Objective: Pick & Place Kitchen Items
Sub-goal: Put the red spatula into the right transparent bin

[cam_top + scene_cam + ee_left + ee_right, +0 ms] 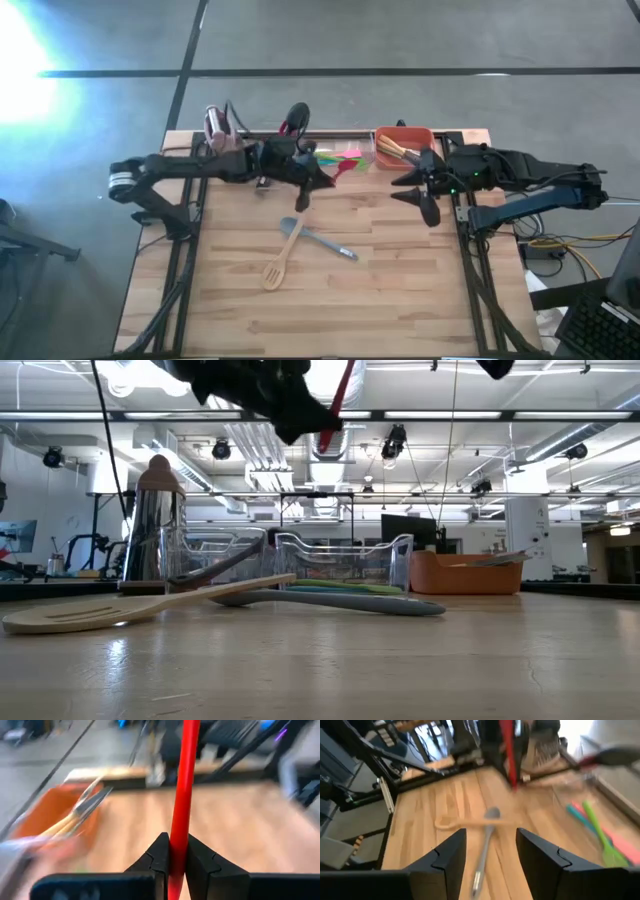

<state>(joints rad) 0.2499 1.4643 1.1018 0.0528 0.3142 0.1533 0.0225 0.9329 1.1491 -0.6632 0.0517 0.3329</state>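
Note:
My left gripper (pixel 318 178) hangs above the table's far middle, shut on a red utensil (pixel 347 165), whose slim handle (pixel 182 780) runs between the fingers in the left wrist view. My right gripper (pixel 422 195) hovers open beside the orange bin, with nothing between its fingers (pixel 487 855). A wooden slotted spatula (pixel 279 256) and a grey-blue spoon (pixel 322 240) lie crossed on the table's middle. The spatula's handle rests over the spoon (pixel 330 602). Pink and green utensils (pixel 340 155) lie in the clear bin. My left gripper pinches the red utensil's slim handle (pixel 179 837) between its two fingers (pixel 161 856). It reaches in from the table's left, nearly level. The utensil is lifted clear of the table and slants up past the fingertips (pixel 338 395).
An orange bin (pixel 404 135) with wooden-handled utensils stands at the far right, next to the clear bin (pixel 345 565). A pink-topped metal canister (pixel 216 126) stands at the far left. Bare wood lies toward the near edge.

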